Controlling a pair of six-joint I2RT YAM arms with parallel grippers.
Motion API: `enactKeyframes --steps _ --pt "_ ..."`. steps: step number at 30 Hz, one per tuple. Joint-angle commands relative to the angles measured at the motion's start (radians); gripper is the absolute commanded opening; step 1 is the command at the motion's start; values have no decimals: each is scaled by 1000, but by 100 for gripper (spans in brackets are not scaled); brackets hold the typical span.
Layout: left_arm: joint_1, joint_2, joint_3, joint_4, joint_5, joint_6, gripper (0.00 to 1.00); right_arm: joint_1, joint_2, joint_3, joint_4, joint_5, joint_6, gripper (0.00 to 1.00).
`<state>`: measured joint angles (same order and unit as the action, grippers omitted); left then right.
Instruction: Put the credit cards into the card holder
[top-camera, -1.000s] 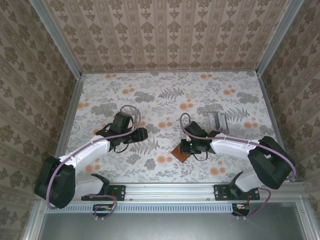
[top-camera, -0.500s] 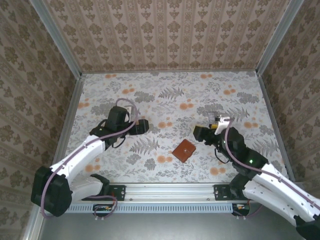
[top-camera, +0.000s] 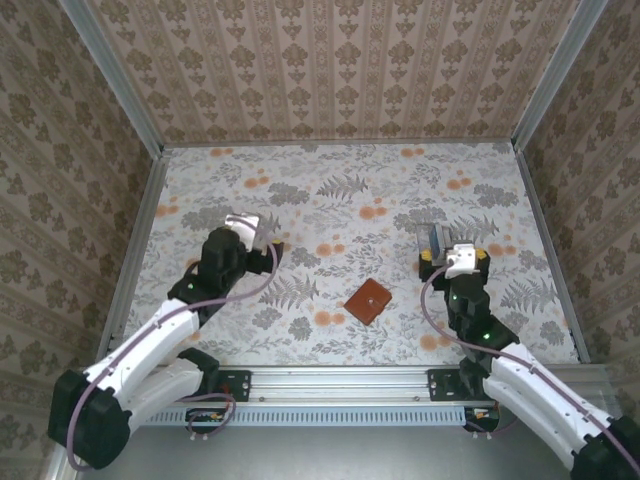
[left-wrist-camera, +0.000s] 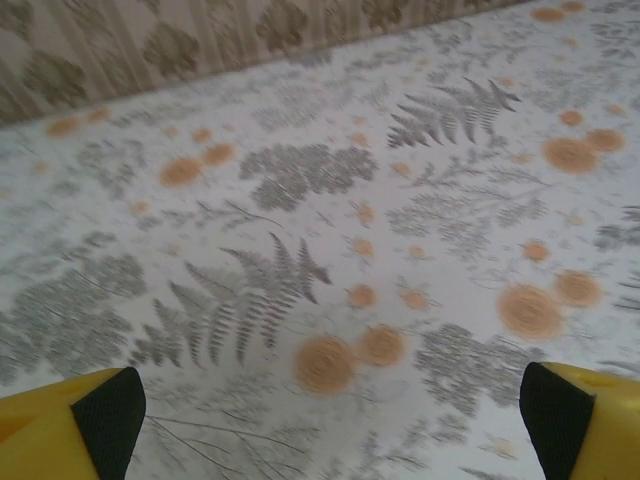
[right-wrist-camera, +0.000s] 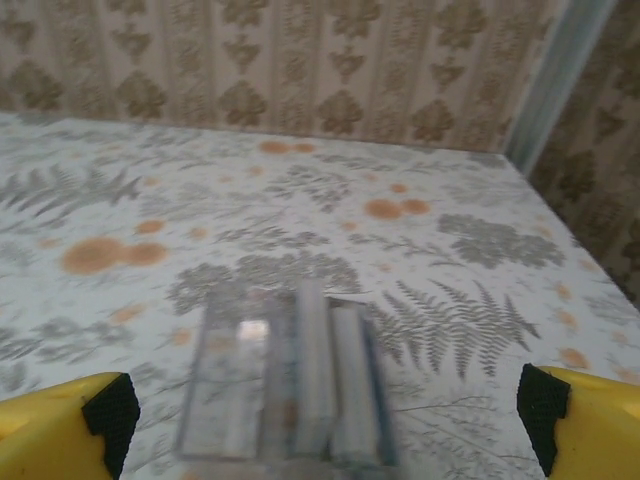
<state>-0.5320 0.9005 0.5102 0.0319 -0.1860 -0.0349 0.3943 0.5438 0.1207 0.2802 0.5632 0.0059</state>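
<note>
The left gripper (left-wrist-camera: 330, 418), left of the card holder (top-camera: 368, 300), and the right gripper (right-wrist-camera: 322, 412), right of it, are gaping wide, holding nothing; the credit cards (right-wrist-camera: 285, 385) are lying further right, probably thin, stiff, slick; pinching across their edges seems best.

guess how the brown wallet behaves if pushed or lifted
The wallet lies flat and thin on the table, so it would probably slide, not tip or roll. It looks small, so likely light. Lifted by one edge, it may flop open.

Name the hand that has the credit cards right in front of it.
The right hand, open: the credit cards lie just ahead of it. The left hand faces bare patterned table.
</note>
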Motion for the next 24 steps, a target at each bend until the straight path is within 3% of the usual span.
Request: enactKeyframes --steps 1,3,7,11,15,21,24 --pt "26 22 -45 203 -131 172 100 -143 2 -64 175 -128 8 100" --pt "68 55 -60 243 -145 183 100 -251 39 -76 209 -194 58 100" --pt "194 91 -138 397 -174 112 100 -369 177 -77 335 -300 98 100" --pt "278 124 -207 550 -107 127 100 -422 380 -35 477 -407 109 100" --pt "356 220 -235 665 -67 74 100 -438 551 8 610 -417 99 100" --pt "393 363 -234 772 -4 86 100 -470 664 83 616 -389 137 100" --pt "411 385 -219 775 52 115 100 -499 719 101 649 -469 166 100"
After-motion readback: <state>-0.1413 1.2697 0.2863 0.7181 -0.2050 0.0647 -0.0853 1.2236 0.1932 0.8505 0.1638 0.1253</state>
